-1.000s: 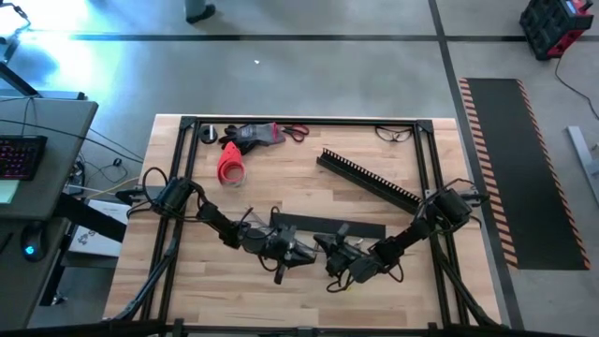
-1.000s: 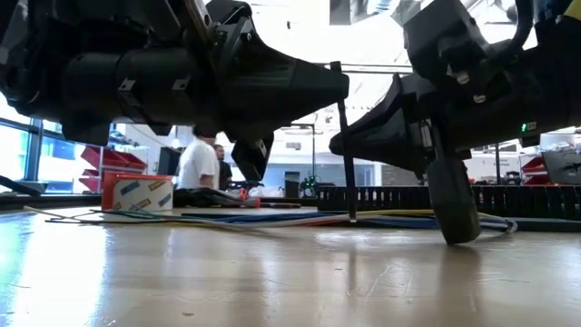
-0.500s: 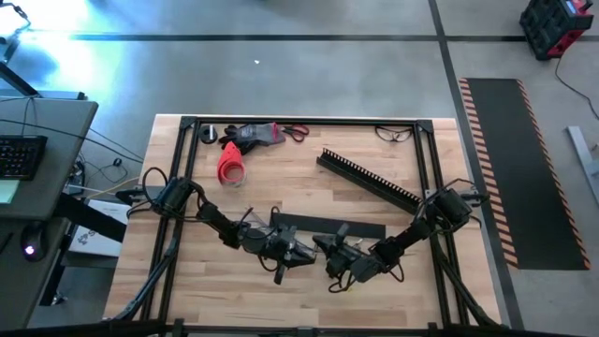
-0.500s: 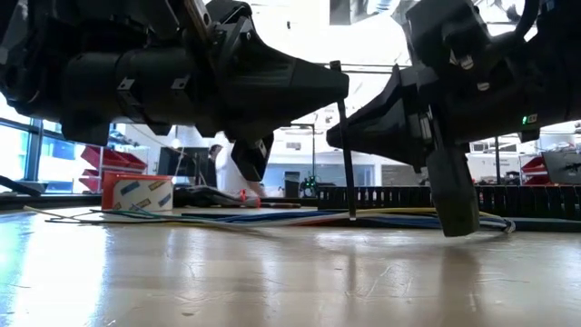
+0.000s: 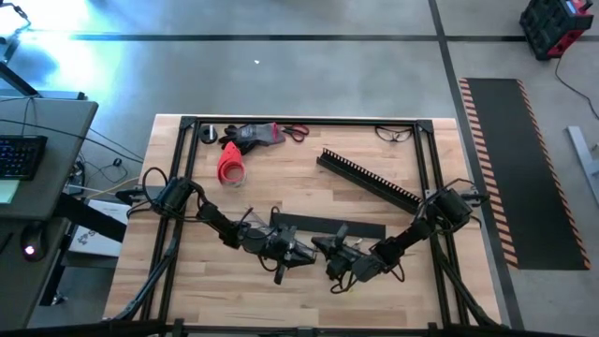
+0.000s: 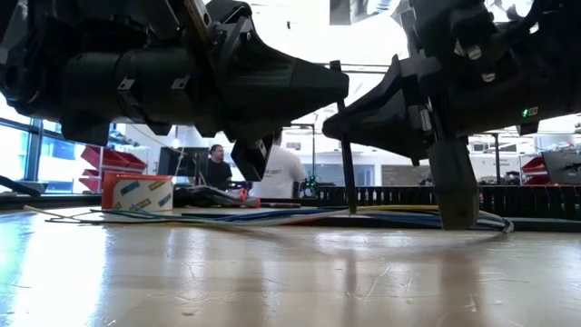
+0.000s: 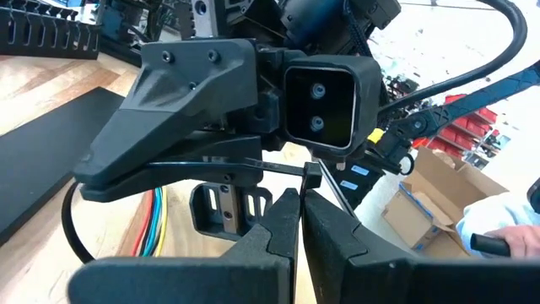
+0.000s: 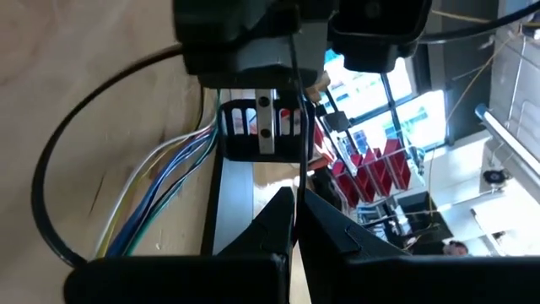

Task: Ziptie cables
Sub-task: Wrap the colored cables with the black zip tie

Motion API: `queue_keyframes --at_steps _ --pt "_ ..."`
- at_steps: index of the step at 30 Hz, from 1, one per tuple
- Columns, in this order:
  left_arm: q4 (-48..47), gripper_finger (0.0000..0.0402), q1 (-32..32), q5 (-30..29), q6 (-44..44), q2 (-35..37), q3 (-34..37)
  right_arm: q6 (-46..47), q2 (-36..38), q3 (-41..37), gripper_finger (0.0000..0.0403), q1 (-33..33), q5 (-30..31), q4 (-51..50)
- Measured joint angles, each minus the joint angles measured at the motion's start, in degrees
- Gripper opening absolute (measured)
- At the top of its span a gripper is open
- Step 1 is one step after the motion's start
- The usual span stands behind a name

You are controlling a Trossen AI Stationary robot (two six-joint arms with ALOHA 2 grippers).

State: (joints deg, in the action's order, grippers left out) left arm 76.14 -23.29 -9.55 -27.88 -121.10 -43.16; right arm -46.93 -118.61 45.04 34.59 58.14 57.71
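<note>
The cables [image 6: 272, 216], a bunch of thin coloured wires, lie flat on the wooden table under both grippers; they also show as the cables [image 7: 156, 219] and the cables [image 8: 160, 173]. A black zip tie bows into a loop [image 8: 49, 190], and the cables pass inside its curve. Its strap [image 6: 345, 145] stands upright between the two gripper tips. My left gripper [image 5: 304, 256] and my right gripper [image 5: 324, 249] meet tip to tip at the table's middle, both shut and roughly level. My left gripper [image 7: 299, 196] has its shut fingertips at the strap's end by the small head [image 7: 312, 172], coming level from the table's left. The strap lies across the fingers, clear of the table there. The fingertips hide the contact itself. My right gripper [image 8: 295, 196] pinches the thin strap [image 8: 294, 160] between its two fingertips, coming nearly level from the table's right. The strap runs straight out beyond the fingertips toward the left gripper. The loop [image 7: 67, 224] hangs down around the cables.
A flat black bar [image 5: 328, 225] lies just behind the grippers. A black comb-toothed channel [image 5: 370, 178] lies slantwise at the far right. A red roll [image 5: 230, 167], a hand tool [image 5: 257, 136] and glasses [image 5: 395, 134] sit along the far edge. People stand beyond the table [image 6: 281, 173].
My right gripper has turned a little at the wrist and its tip has gone slightly up. The part hanging under it now stands upright instead of slanting. The strap stays upright between the tips and my left gripper has kept still.
</note>
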Motion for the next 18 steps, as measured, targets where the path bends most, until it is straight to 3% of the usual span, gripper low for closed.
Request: queue_keyframes --at_steps 10,18 --pt "0.0 0.0000 0.0 -0.2 -1.1 0.0 0.0 -4.8 0.0 0.0 0.0000 0.7 -0.1 0.3" --pt "-1.2 0.0000 1.9 1.4 -10.6 0.0 0.0 -12.3 0.0 1.4 0.0000 0.7 -0.1 0.4"
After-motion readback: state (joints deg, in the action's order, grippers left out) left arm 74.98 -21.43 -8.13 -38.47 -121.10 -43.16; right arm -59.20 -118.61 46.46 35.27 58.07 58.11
